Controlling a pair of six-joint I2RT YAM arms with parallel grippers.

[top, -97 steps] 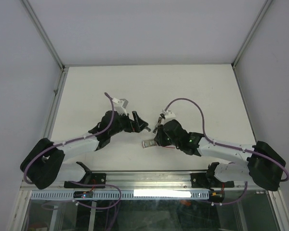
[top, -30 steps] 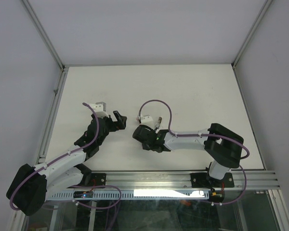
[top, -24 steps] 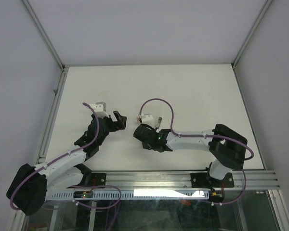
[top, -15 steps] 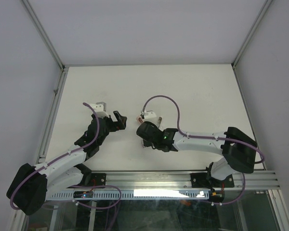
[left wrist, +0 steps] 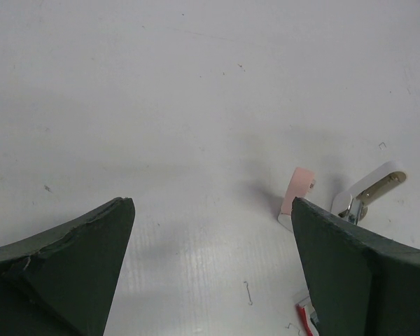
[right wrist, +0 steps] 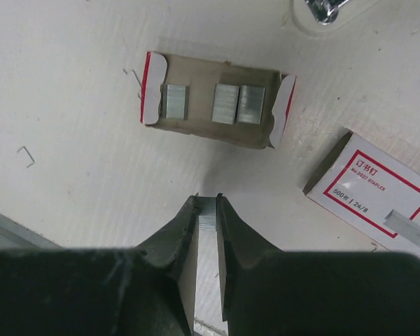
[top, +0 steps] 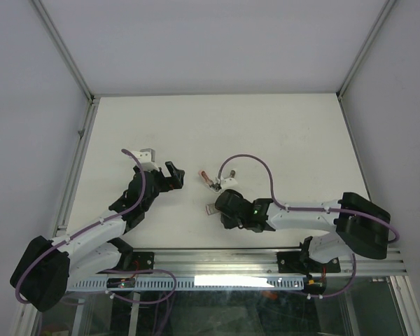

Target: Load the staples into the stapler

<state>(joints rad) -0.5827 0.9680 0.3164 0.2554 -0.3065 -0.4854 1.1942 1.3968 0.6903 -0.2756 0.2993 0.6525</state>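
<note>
The right claw [right wrist: 207, 208] is found closed on a short staple strip [right wrist: 207, 218]. The grey tray [right wrist: 199, 131] of strips is seen just ahead on the table [right wrist: 70, 63], with the white box [right wrist: 364, 183] beside it. The left claw [left wrist: 213, 203] is held wide open.

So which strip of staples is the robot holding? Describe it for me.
Find the open grey tray in the right wrist view. Just below it the right hand pinches a short silvery staple strip; the other three strips lie flat in the tray.
</note>
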